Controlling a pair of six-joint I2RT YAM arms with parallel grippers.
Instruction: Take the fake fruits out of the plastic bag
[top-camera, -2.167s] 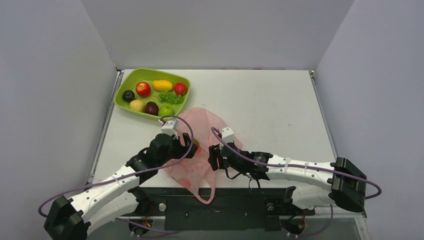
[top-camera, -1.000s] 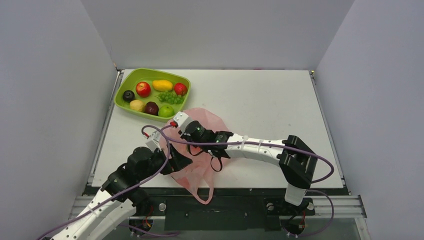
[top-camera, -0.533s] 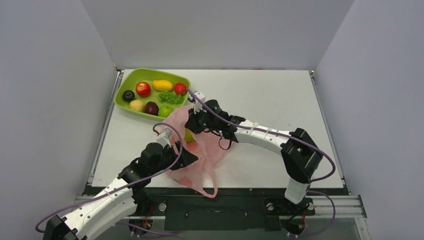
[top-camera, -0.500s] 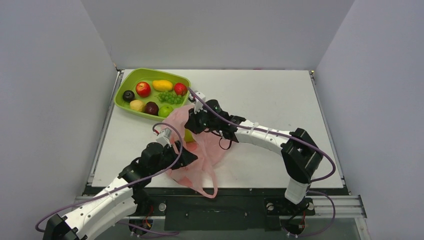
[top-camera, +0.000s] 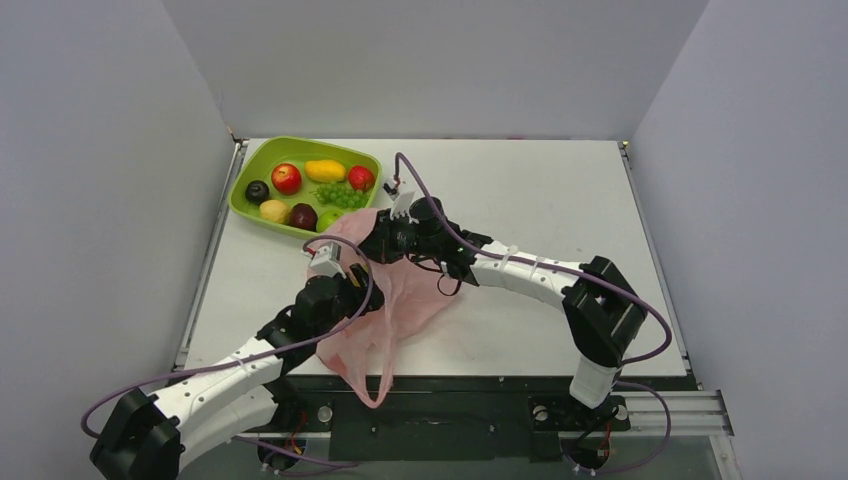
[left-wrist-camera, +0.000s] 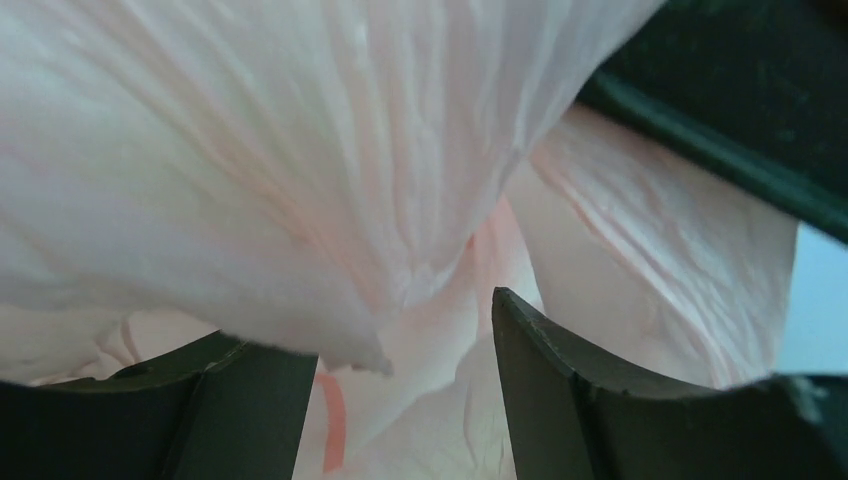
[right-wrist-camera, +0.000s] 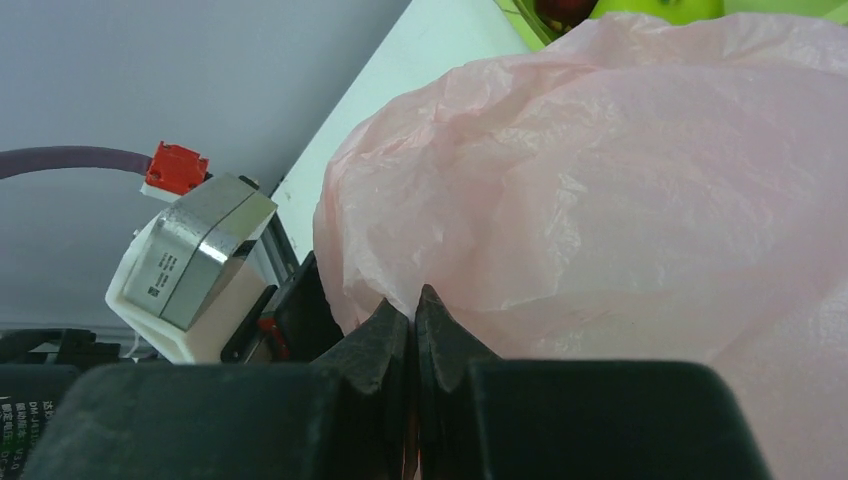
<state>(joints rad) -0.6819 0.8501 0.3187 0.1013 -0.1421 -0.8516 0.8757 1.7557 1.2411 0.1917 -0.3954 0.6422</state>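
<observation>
The pink plastic bag (top-camera: 395, 300) lies crumpled in front of the tray, one loop handle hanging over the table's near edge. My right gripper (top-camera: 384, 243) is shut on a fold of its film at the top left, and the pinch shows in the right wrist view (right-wrist-camera: 413, 305). My left gripper (top-camera: 352, 290) presses into the bag's left side. Its jaws stand apart, with loose pink film (left-wrist-camera: 400, 200) draped over and between them. Fake fruits rest in the tray: a plum (top-camera: 258, 191), a red apple (top-camera: 287, 178), a lemon (top-camera: 274, 210). Whatever is inside the bag is hidden.
The lime-green tray (top-camera: 245, 205) sits at the back left, also holding a mango (top-camera: 325, 170) and grapes (top-camera: 340, 195). The bag covers its near right corner. Grey walls close in the left, right and back. The left arm's wrist camera box (right-wrist-camera: 190, 265) is close beside the right fingers.
The right gripper closed on the bag's film and pulled it up and back toward the tray. The left gripper stayed about where it was and its jaws narrowed. The handle now hangs lower.
</observation>
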